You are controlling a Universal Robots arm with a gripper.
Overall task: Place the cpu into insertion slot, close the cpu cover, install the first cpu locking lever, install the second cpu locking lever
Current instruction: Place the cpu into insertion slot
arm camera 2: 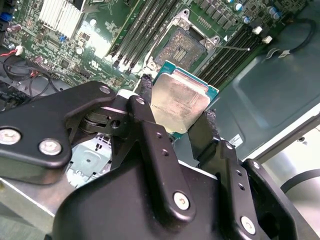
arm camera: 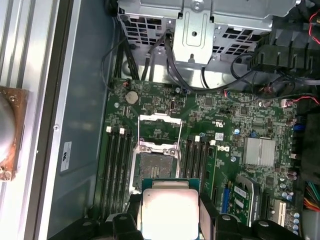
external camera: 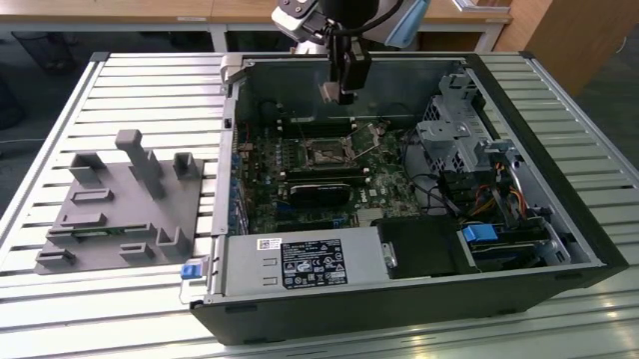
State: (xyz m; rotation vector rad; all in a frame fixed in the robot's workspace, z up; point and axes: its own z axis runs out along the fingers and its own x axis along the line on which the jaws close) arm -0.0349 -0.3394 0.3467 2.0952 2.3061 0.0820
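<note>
Clamped flat between the two fingers [arm camera 2: 144,86] of the one hand [arm camera 2: 177,102]: one cpu [arm camera 2: 184,99], up over the board [arm camera 2: 60,55] inside the open case [external camera: 399,314]. Just beyond, one bare insertion slot [arm camera 2: 182,47] and one cpu cover [arm camera: 159,116] tipped open. One white label [external camera: 311,263] toward the worktop's [external camera: 150,82] near edge, print left unread.

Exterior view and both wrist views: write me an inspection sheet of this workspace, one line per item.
Surface: slatted metal table carrying the open black computer case.
Job's things: small square silvery cpu held above the green board; dark square insertion slot empty; silver frame cpu cover flipped open.
Clutter: grey moulded fixture block beside the case, on the exterior view's left.
Grippers: black tool shut on the cpu.
Cables: black cables and coloured wires inside the case, apart from the slot.
Surroundings: wooden furniture behind the table.
</note>
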